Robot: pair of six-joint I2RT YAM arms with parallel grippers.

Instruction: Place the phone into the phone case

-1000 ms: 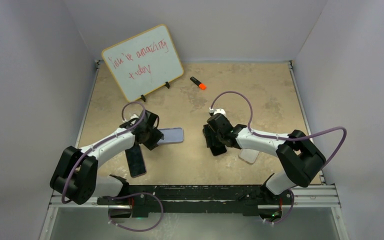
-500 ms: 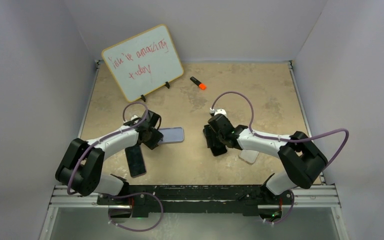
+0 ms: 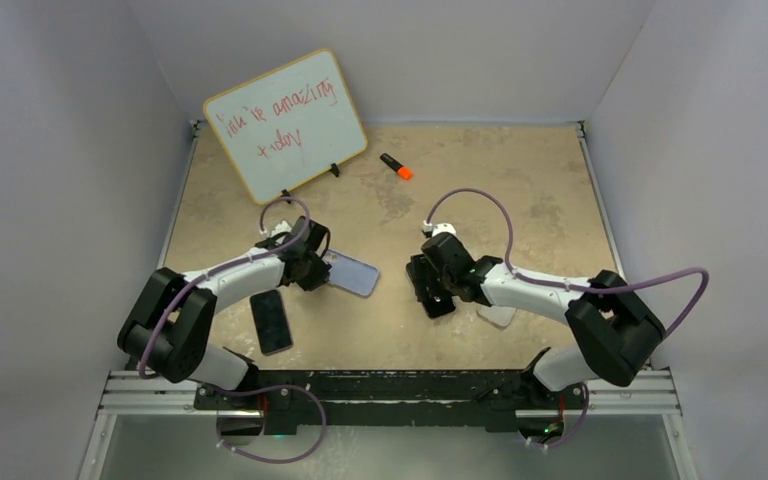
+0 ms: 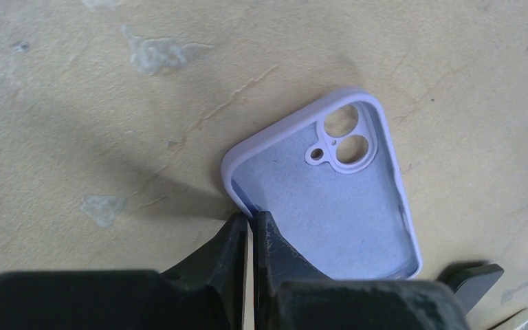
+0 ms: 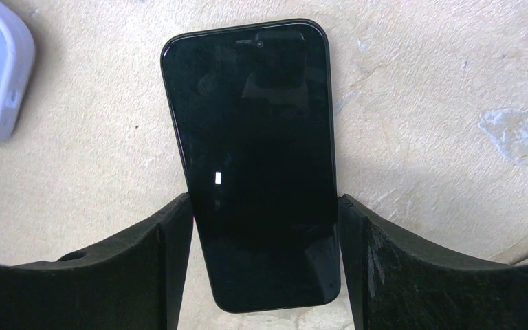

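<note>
Pinching just 1 wall of the lilac phone case (image 4: pixel 337 206), my left gripper (image 4: pixel 251 223) may let it flex or twist loose. My right gripper (image 5: pixel 265 234) squeezes the long edges of the black phone (image 5: pixel 254 124), which lies flat on the table (image 5: pixel 440 82); those slim edges could slip when lifted.

The light is soft and even from above, bright on the tan table (image 3: pixel 520 200) and pale walls (image 3: pixel 60 150), with only faint shadows in the top view. In the left wrist view a broad soft shadow lies on the table left of the phone case (image 4: pixel 344 213), and the near black fingers (image 4: pixel 230 254) are blurred. The phone (image 5: pixel 261 172) screen is sharp, with dim reflections and one small white glint
</note>
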